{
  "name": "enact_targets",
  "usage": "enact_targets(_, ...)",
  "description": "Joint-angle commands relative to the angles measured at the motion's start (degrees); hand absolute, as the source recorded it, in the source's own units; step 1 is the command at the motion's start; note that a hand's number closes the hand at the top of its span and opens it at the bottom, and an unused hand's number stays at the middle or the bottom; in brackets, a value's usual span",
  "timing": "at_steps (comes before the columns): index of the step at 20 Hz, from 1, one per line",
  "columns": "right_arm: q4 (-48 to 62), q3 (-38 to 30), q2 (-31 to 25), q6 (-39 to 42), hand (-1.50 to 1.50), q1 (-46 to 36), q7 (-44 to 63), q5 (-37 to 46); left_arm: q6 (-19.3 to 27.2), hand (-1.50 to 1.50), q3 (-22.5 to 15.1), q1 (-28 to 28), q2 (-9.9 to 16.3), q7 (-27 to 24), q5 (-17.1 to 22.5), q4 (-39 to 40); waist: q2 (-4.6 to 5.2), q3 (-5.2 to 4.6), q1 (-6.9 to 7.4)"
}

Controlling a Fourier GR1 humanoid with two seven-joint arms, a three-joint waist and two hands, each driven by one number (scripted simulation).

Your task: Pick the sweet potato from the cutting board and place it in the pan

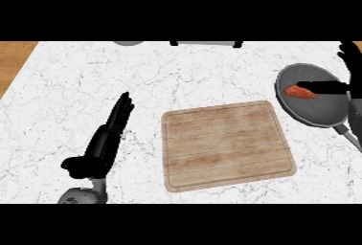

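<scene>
Right hand (332, 87) open, its thumb over the sweet potato (300, 91) in the pan (318, 112) — long axis roughly left-right, potato at the thumb's left end. Cutting board (226, 143) bare. Left hand (113, 129) straight-fingered, resting well apart — withdrawing the right hand looks next.

white marble counter (84, 72) (grey-veined), wooden edge (14, 57)

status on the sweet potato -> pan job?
Done: the cutting board is bare; the sweet potato is in the pan. In hand: the right hand reaches across the pan at the potato; it has let go. Left: withdraw. The left hand rests open beside the board.
</scene>
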Motion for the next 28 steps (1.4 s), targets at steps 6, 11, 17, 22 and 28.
enact_targets(6,3.06,-6.31,-7.76,22.02,-1.50,5.63,-7.41,-8.58,-0.35,0.00,2.30,1.88,0.92,-2.17,1.14,0.62,-0.70,-0.12,-1.92)
enact_targets(11,2.86,-4.76,-8.96,31.56,-1.50,9.99,-12.80,-8.75,-1.32,0.00,1.84,1.85,1.08,-1.06,1.50,-0.84,-0.78,-0.12,-1.76)
enact_targets(17,1.73,-2.85,-10.19,33.91,-1.50,13.07,-17.95,-8.31,-0.72,0.00,2.57,-0.40,0.17,-3.97,0.39,4.47,-0.63,-0.10,-1.66)
enact_targets(22,-2.13,-1.49,-13.02,37.79,-1.50,18.76,-18.32,-10.05,0.96,0.00,-0.03,3.82,-0.60,0.36,-1.16,-3.47,-1.18,-0.20,-2.56)
enact_targets(28,-2.69,1.23,-10.82,34.95,-1.50,19.17,-18.86,-10.13,0.19,0.00,0.77,2.57,-0.59,-0.70,-1.16,-0.01,-1.02,-0.18,-2.29)
